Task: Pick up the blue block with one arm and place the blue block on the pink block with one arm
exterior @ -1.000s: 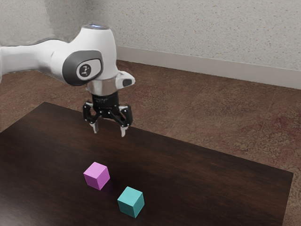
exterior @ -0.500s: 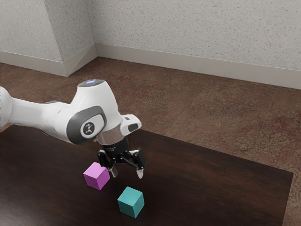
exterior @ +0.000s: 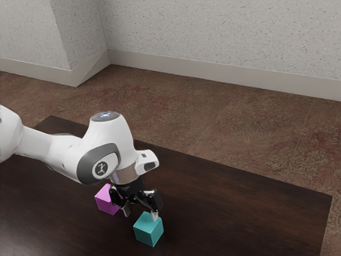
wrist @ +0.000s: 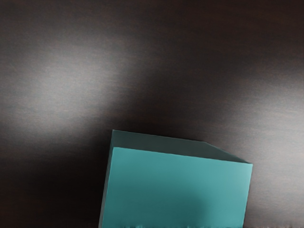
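The blue block (exterior: 148,230) is a teal cube resting on the dark table near its front edge. In the wrist view the blue block (wrist: 175,187) looms large just under my hand. The pink block (exterior: 104,200) stands on the table a little to the exterior view's left of it, partly hidden behind my hand. My gripper (exterior: 139,212) hovers open directly above the blue block, fingertips just over its top face, with nothing held between the fingers.
The dark wooden table (exterior: 240,208) extends toward the exterior view's right with bare surface. Beyond its far edge lie brown carpet and a white baseboard (exterior: 224,72) along the wall.
My arm has come down and toward the front, from high above the table to just over the blue block. The blocks have stayed put and the fingers have stayed open.
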`<state>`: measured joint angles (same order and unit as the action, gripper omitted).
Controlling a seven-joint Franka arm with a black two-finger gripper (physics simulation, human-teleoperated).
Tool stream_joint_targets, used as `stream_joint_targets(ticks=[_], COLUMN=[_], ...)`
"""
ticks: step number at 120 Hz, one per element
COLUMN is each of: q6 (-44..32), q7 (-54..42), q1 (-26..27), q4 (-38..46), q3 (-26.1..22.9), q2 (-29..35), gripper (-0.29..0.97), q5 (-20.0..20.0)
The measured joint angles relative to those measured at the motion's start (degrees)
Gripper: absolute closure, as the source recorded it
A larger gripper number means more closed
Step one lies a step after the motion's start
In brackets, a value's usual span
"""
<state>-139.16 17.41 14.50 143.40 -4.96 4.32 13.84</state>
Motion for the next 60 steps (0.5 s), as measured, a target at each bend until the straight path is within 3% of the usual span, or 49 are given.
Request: stream_joint_targets(ticks=[60], q6=[-3.5], q7=[-0.6], q1=[0.1], q4=[0.3], q3=[-0.6], q2=[-3.5], gripper=[0.0], q5=[0.2])
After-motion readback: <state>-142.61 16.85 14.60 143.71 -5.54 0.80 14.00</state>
